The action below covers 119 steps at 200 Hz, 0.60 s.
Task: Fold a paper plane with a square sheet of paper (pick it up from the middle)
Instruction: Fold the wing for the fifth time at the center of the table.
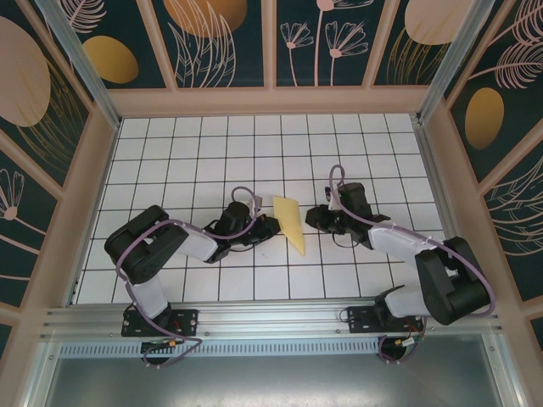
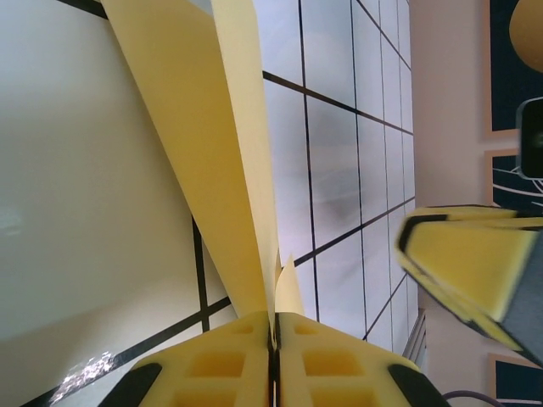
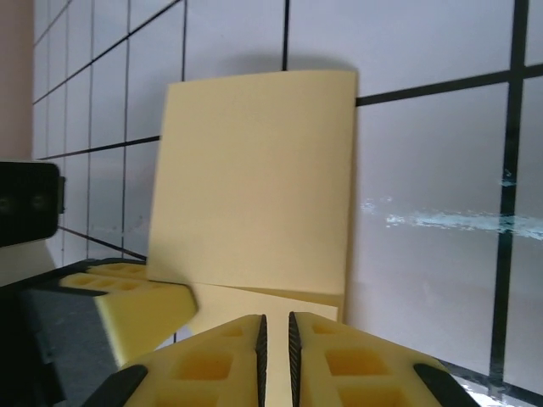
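Near the middle of the white gridded table [image 1: 170, 153], a folded pale-yellow sheet of paper [image 1: 288, 222], narrow and tapering to a point toward the table's near edge. Just left of the table's middle, the left gripper [image 1: 271, 225], yellow pads pressed flat together with the sheet's creased layers pinched between them and fanning out beyond. Just right of the table's middle, the right gripper [image 1: 310, 216], pads parted by only a thin slit at the sheet's edge; impossible to tell whether gripping it.
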Tool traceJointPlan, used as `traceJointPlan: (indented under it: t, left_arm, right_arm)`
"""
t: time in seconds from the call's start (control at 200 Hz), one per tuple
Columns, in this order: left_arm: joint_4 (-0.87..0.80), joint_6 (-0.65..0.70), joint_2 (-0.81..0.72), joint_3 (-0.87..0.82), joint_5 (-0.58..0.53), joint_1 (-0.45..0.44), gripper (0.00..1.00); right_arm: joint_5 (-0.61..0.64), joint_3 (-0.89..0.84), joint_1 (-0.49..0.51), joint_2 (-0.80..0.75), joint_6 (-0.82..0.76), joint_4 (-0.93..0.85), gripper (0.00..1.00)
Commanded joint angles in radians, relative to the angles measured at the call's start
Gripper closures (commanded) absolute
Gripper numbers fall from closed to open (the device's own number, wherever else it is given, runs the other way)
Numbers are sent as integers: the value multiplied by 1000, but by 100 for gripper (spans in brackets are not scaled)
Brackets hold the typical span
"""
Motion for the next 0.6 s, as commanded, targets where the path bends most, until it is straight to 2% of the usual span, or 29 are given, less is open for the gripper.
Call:
traceJointPlan:
  t: [0.0,0.265,0.43,0.59]
  left_arm:
    - [36,-3,21,2,-4,-4,90]
    - [5,6,28,10,-6,-3,90]
    - [-24,15,28,14,-9,-2,90]
    - [-51,31,26,18,-9,-2,83]
  right_arm:
    - [-55,-14,15,-6,-1,-7,86]
    - [-95,24,50,156,12,77,92]
    - [-61,35,48,250,8,98,93]
    - [-85,11,50,324,19,139,94]
